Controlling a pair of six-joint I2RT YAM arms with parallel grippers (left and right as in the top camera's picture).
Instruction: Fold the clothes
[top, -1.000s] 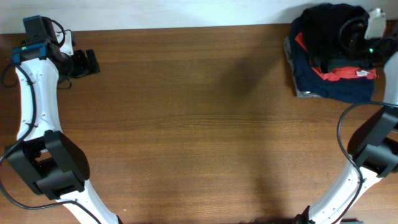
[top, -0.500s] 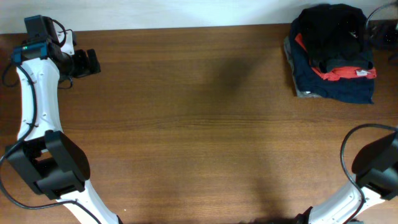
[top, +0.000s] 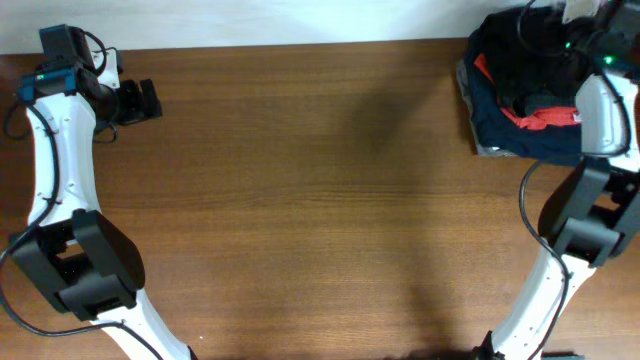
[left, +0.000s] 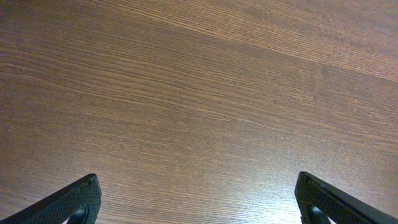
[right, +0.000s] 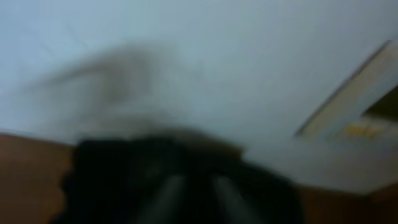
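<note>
A crumpled black garment (top: 505, 45) lies on top of a clothes pile at the table's far right corner; no collar or logo shows, so I cannot tell if it is the polo shirt. My right gripper (top: 548, 35) hangs over this black cloth. The right wrist view is badly blurred: two fingers (right: 193, 193) sit close together against dark fabric (right: 112, 180), and the grip is unclear. My left gripper (top: 148, 100) is open and empty at the far left, its fingertips spread wide over bare wood in the left wrist view (left: 199, 199).
Below the black cloth the pile holds a red garment (top: 535, 118) and a navy one (top: 530, 140). The brown wooden table (top: 320, 200) spans the view, and a white wall runs along its far edge. The right arm's white link (top: 598, 110) crosses the pile.
The right arm left the pile and swung out to the right edge half a second ago, and now it is back over the black cloth near the top. The left arm has not moved.
</note>
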